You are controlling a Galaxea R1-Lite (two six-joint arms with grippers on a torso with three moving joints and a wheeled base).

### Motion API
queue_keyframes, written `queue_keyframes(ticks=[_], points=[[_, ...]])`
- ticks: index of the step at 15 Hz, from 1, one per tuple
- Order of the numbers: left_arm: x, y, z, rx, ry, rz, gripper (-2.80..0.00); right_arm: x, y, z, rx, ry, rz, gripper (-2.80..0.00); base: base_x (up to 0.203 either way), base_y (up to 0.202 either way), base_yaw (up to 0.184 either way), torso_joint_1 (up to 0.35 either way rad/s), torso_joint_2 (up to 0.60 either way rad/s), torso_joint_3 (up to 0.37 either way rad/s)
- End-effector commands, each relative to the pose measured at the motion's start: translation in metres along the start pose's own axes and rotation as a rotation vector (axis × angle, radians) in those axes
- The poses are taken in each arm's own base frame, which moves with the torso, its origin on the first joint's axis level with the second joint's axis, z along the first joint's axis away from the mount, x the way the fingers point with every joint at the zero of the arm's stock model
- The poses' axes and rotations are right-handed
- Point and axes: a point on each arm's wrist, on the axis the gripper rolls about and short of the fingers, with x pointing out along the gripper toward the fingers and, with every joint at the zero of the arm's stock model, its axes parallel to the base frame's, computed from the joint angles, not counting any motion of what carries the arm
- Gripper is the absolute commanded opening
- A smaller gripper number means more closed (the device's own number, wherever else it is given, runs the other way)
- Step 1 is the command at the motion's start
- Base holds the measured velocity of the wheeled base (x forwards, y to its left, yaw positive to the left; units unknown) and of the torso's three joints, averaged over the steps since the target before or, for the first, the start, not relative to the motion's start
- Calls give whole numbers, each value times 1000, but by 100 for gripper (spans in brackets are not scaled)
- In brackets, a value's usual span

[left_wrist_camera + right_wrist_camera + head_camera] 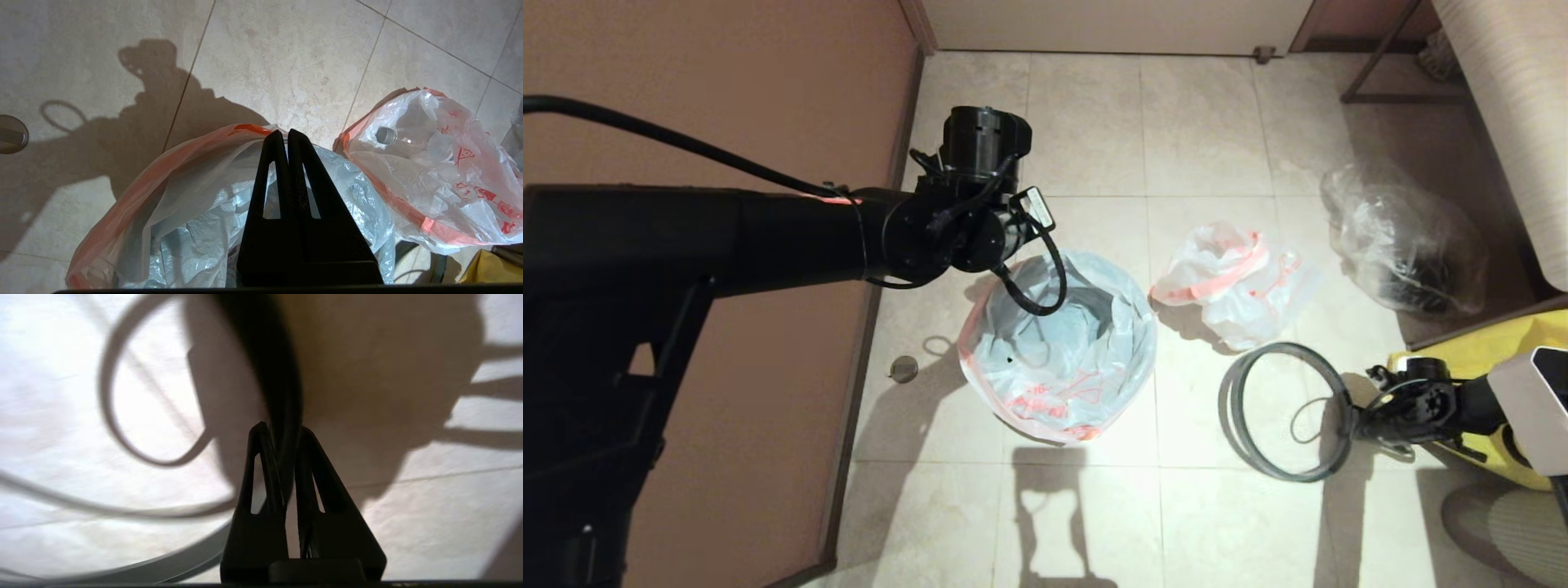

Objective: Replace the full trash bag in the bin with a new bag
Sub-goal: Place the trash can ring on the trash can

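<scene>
The new bag [1054, 367], thin white with an orange-red rim band and red print, lines the bin [1098, 309] and drapes over its sides; only a dark patch of the bin shows through. My left gripper [284, 131] is shut on the bag's [196, 196] far rim; my left wrist hides it in the head view. The full trash bag [1233, 282], bulging, lies on the floor just right of the bin, a bottle showing through it [429, 171]. The bin's grey ring [1230, 425] is tilted off the floor to the right, with my right gripper [1349, 420] shut on its near edge [265, 347].
A clear bag with dark contents [1409, 245] lies at the far right, below a pale couch [1519, 122]. A yellow bag [1494, 347] sits behind my right arm. A brown wall [727, 98] runs along the left, with a round metal floor stop [903, 369] near it.
</scene>
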Motion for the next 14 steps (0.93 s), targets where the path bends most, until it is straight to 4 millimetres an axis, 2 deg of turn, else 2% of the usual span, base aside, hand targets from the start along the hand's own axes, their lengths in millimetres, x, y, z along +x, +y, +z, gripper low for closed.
queue_keyframes(ticks=[1,5,8,12,13,14], points=[[-3,0,4,-8,-9,0,-280,-44,11,22,-9,-60,-2,-280,0,0,0,0,0,0],[-9,3,16,-22,-34,2,-280,-141,44,53,-66,-285,-29,-280,0,0,0,0,0,0],[-19,4,27,-18,-49,-6,-280,-222,75,76,-103,-457,-28,-280,0,0,0,0,0,0],[-26,9,29,89,24,38,-280,-310,118,73,-141,-531,15,-280,0,0,0,0,0,0],[-32,14,31,133,87,73,-280,-328,136,65,-160,-508,45,-280,0,0,0,0,0,0],[-45,18,40,156,115,83,-280,-335,160,55,-197,-464,88,-280,0,0,0,0,0,0]])
